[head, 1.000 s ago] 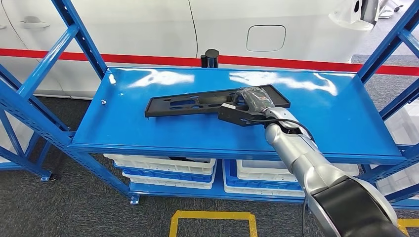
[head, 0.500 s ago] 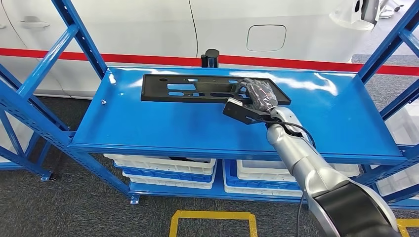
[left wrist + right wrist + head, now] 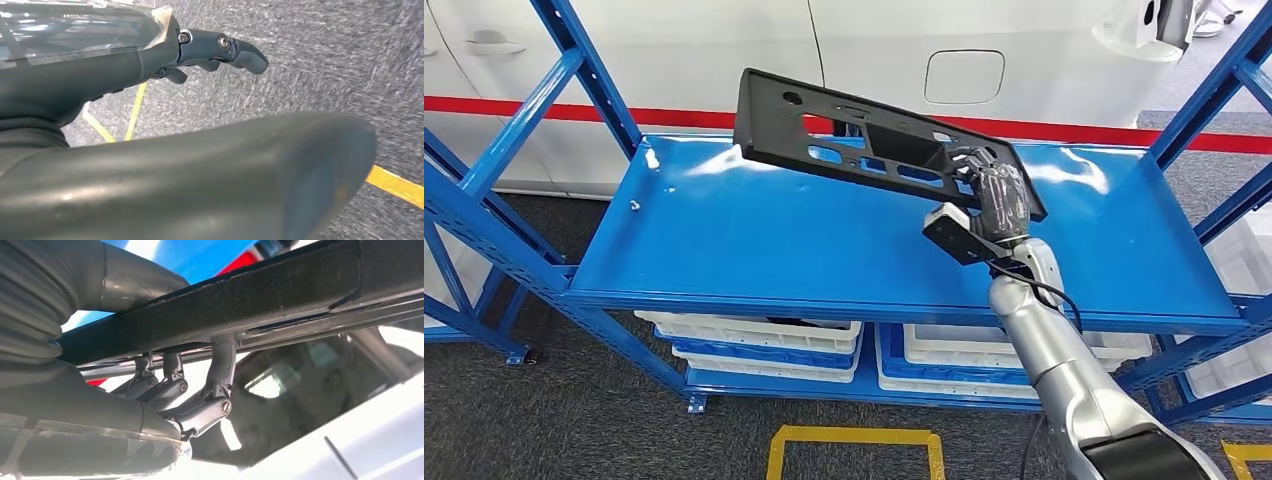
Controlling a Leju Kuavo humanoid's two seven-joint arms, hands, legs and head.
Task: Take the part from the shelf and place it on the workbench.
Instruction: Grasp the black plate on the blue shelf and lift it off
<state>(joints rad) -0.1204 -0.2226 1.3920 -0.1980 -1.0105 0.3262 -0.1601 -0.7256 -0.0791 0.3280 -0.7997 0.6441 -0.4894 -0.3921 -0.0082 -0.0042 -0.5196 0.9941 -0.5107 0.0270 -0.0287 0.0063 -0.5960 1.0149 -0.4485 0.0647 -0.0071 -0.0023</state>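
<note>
- The left hand (image 3: pixel 150 65) hangs above the grey carpet floor (image 3: pixel 325 55), dark fingers (image 3: pixel 235 47) slightly curled, holding nothing.
- Yellow floor lines (image 3: pixel 395 184) run across the carpet under the hand.

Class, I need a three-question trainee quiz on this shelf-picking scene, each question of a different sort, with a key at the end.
1. True or false: the black part lies flat on the blue shelf.
2. Which hand holds the part? A) left hand B) right hand
3. Fill in: under the shelf stand white ___.

Key: 1. False, it is lifted and tilted above the shelf. 2. B; the left hand hangs over the grey floor, holding nothing. 3. bins.
</note>
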